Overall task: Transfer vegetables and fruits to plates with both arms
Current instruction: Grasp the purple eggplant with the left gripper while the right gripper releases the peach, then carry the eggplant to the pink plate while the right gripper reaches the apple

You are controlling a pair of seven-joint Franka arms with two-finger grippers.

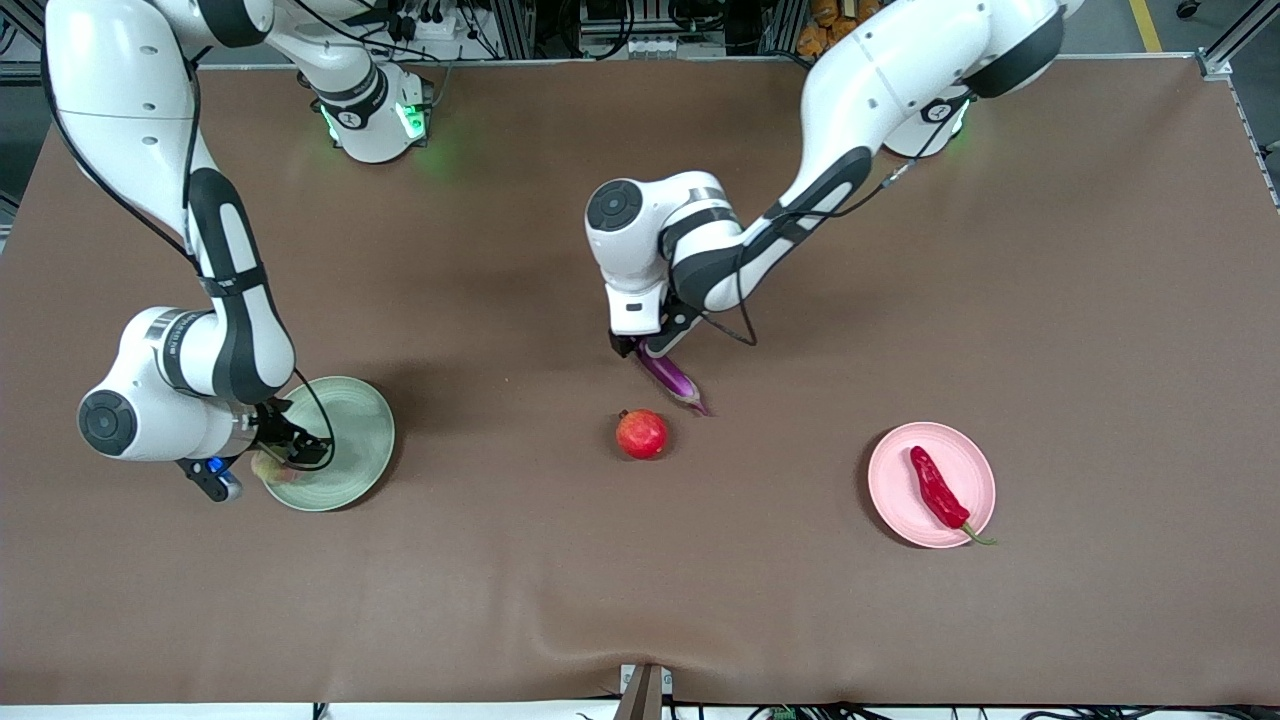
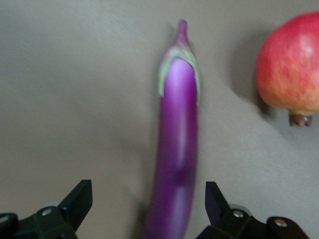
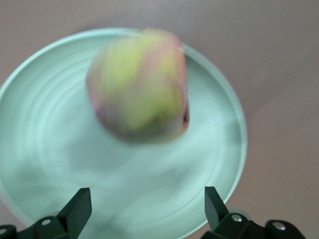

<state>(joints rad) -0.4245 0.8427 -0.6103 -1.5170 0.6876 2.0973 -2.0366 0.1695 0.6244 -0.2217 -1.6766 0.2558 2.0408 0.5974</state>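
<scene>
The purple eggplant [image 1: 672, 379] lies mid-table, and the red pomegranate [image 1: 642, 433] sits just nearer the front camera. My left gripper [image 1: 640, 349] is low over the eggplant's blunt end. In the left wrist view my left gripper [image 2: 148, 204] is open, with the eggplant [image 2: 177, 139] between its fingers untouched and the pomegranate [image 2: 291, 69] beside it. My right gripper [image 1: 290, 450] is open over the pale green plate [image 1: 355, 430], where the peach [image 1: 273, 468] lies. The right wrist view shows the gripper [image 3: 148, 204], the peach [image 3: 138, 84] and the plate [image 3: 50, 149]. The red chili [image 1: 937, 487] lies on the pink plate [image 1: 895, 485].
The brown table surface [image 1: 1100, 300] stretches bare toward the left arm's end, past the pink plate. The table's front edge [image 1: 640, 695] runs nearest the front camera. The right arm's wrist [image 1: 110, 420] hangs low beside the green plate.
</scene>
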